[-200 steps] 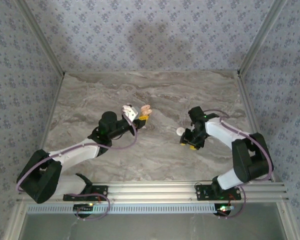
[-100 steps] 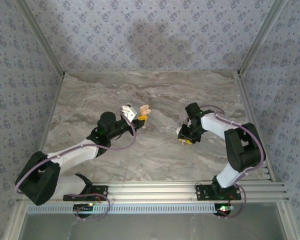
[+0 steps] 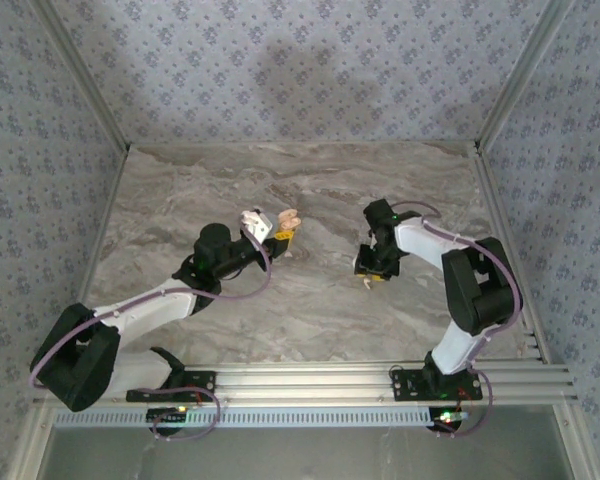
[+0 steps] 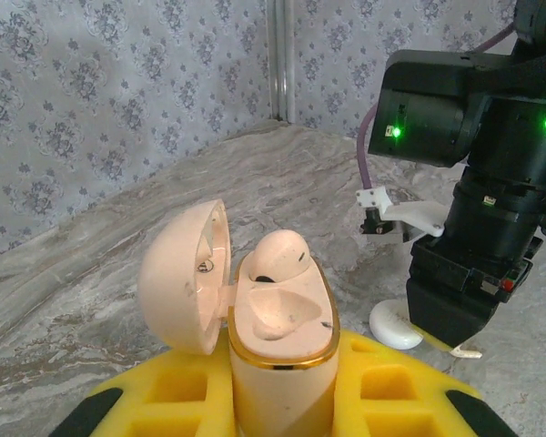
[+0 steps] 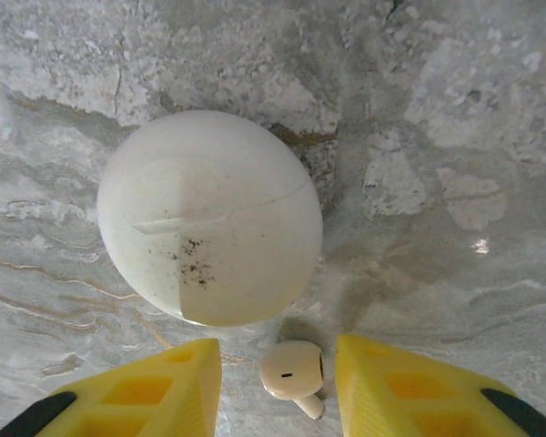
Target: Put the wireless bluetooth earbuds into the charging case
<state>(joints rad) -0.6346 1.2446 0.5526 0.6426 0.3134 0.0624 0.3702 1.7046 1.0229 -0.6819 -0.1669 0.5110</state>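
Observation:
My left gripper [image 4: 282,387] is shut on the pale pink charging case [image 4: 287,360], held upright above the table between yellow fingers [image 4: 155,396]. Its lid [image 4: 187,278] hangs open to the left. One earbud [image 4: 278,257] sits in the far socket; the near socket [image 4: 282,314] is empty. From above, the case [image 3: 288,217] is left of centre at the left gripper [image 3: 280,236]. My right gripper [image 5: 278,387] points down at the table, open, with a second whitish earbud [image 5: 291,371] lying between its yellow fingers [image 5: 409,391], a gap on each side.
A white round puck [image 5: 209,217] lies on the marble just beyond the loose earbud, also seen as the puck [image 4: 396,326] beside the right arm's wrist [image 4: 478,228]. The right gripper [image 3: 373,272] stands right of centre. Patterned walls enclose the table [image 3: 310,320] on three sides.
The right arm has swung left and a little farther away, to stand over the puck and the loose earbud, and its jaws have narrowed. The left arm and the case have stayed still.

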